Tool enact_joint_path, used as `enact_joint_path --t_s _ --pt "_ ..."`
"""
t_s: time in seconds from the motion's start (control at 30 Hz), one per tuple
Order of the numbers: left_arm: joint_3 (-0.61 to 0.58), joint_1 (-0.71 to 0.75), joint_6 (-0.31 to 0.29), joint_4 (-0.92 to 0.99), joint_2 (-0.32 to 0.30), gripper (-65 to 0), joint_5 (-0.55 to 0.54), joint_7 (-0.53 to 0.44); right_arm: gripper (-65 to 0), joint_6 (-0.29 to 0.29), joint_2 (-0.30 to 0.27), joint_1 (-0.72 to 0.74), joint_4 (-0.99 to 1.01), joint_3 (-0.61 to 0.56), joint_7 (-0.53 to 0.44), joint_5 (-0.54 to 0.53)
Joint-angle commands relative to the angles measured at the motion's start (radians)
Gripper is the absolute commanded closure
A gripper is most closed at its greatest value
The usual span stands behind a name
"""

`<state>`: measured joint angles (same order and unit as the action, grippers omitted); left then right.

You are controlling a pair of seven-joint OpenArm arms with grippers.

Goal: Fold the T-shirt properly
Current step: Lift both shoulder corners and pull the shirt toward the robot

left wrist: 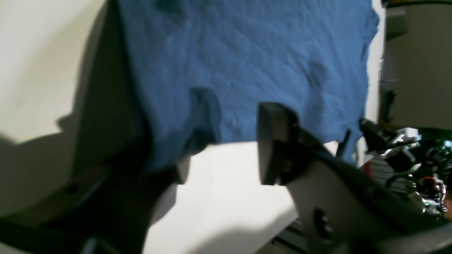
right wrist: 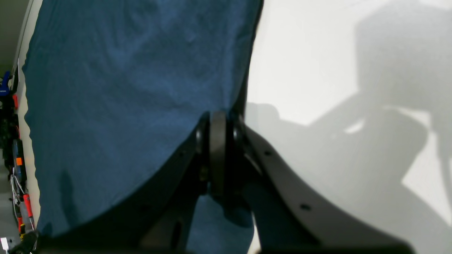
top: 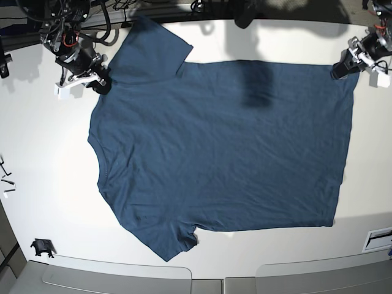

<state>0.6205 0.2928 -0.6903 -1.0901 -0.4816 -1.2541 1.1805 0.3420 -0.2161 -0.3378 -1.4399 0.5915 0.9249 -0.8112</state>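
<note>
The dark blue T-shirt (top: 220,153) lies spread flat on the white table (top: 37,153), collar to the left and hem to the right. In the base view my right gripper (top: 98,79) sits at the shirt's far-left shoulder edge, beside the sleeve. The right wrist view shows its fingers (right wrist: 219,141) pressed together on the T-shirt's (right wrist: 123,88) edge. My left gripper (top: 343,68) is at the far-right hem corner. Its jaws (left wrist: 222,155) stand apart around the T-shirt's (left wrist: 247,63) hem edge, and cloth drapes over one finger.
Cables and hardware (top: 67,18) crowd the table's far-left corner. A small black clip (top: 41,247) lies near the front left. A white slot (top: 380,237) sits at the front right edge. Machine parts (left wrist: 406,151) show beyond the table edge.
</note>
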Motion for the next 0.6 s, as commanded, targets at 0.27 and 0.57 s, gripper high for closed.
enact_joint_path --t_s 0.27,0.57 --pt "0.0 -0.013 0.008 -0.004 -0.015 0.0 0.126 -0.036 0.0 -0.015 -0.01 -0.006 -0.003 0.004 0.035 0.049" --pt "0.06 -0.006 0.008 -0.005 -0.015 0.0 0.127 -0.001 0.0 0.026 -0.011 -0.009 -0.069 0.1 0.114 0.049"
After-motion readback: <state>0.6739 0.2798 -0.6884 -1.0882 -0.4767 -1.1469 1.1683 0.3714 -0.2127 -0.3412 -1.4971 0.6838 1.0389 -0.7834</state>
